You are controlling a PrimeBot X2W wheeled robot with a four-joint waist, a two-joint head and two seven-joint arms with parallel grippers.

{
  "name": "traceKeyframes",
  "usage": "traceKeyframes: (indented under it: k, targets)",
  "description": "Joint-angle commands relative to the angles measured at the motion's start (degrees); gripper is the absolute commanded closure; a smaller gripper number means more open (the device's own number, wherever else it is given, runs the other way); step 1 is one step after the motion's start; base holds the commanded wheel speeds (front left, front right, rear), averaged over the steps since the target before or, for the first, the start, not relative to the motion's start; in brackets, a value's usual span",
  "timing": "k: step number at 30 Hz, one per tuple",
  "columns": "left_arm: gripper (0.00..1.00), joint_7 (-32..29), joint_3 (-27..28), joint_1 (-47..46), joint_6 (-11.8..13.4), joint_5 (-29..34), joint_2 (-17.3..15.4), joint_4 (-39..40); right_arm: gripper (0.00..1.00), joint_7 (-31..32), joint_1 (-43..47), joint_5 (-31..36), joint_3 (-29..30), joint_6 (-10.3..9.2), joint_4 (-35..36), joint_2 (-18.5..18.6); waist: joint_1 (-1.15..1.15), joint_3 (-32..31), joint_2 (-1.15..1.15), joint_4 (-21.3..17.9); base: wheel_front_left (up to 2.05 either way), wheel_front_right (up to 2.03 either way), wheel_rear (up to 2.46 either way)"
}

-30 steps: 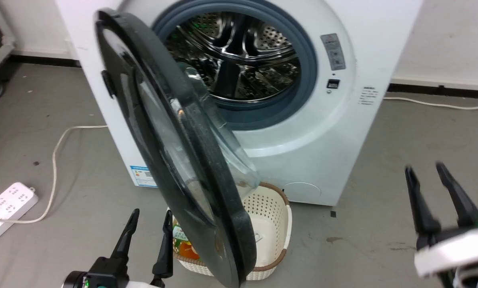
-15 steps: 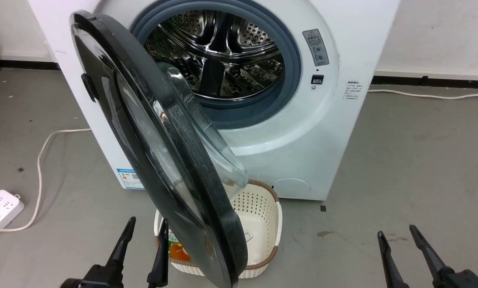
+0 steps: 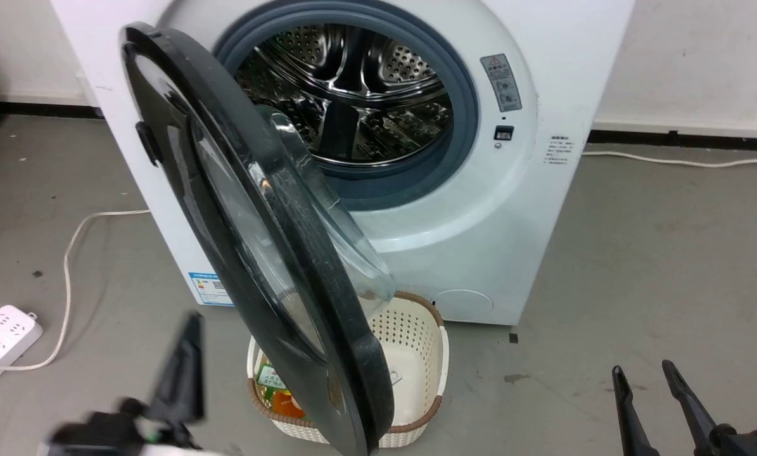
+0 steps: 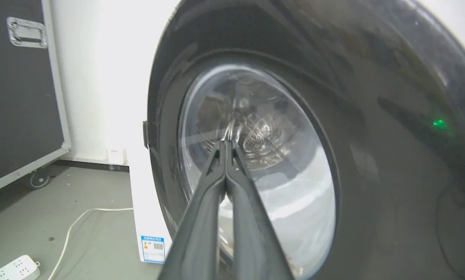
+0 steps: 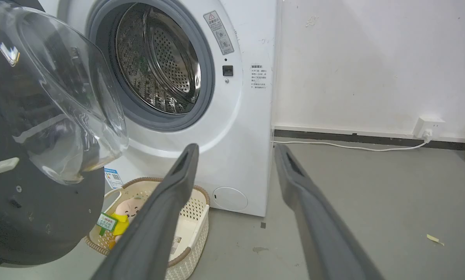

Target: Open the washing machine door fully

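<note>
Left wrist view: the left gripper (image 4: 225, 144), pinched together and empty, faces the washing machine door (image 4: 392, 163), perhaps without touching it. The door stands half-swung from the washing machine (image 3: 479, 221). The right gripper (image 5: 236, 151) gapes apart. The door looks stiff, glossy and likely slippery, so a push belongs on its black rim (image 3: 346, 329), not the glass (image 4: 286, 202).

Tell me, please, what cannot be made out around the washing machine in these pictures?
- Left end effector: motion-blurred in the head view; in its wrist view, contact with the door is unclear.
- Basket contents: mostly hidden behind the door, head view.
- Warning label: print too small, head view.
- Right end effector: base cut off by the bottom edge, head view.
</note>
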State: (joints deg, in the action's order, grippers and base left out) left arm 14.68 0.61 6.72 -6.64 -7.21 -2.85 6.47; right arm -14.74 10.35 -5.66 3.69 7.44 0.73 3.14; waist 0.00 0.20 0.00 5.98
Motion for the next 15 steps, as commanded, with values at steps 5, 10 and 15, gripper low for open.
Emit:
traceKeyframes:
  k: [5,10,15]
  targets:
    - [1.00,0.3,2.7,-4.3,3.0,-3.4,0.0,9.4,0.00,-0.3,0.3,-0.9,0.0,0.05,-0.8,-0.3,0.00,-0.5,0.00,0.5,0.00,0.00,0.00]
    - [1.00,0.3,0.1,-10.8,3.7,-3.9,0.0,19.4,0.00,-0.3,0.2,-1.0,0.1,0.05,-1.4,-0.3,0.00,-0.8,0.00,1.2,0.00,0.00,0.00]
    - [1.00,0.2,-5.4,-11.6,3.1,-3.2,0.0,21.7,0.00,-0.3,-0.1,-1.3,-0.1,0.05,-1.9,-0.3,0.00,-1.2,0.00,1.6,0.00,0.00,0.00]
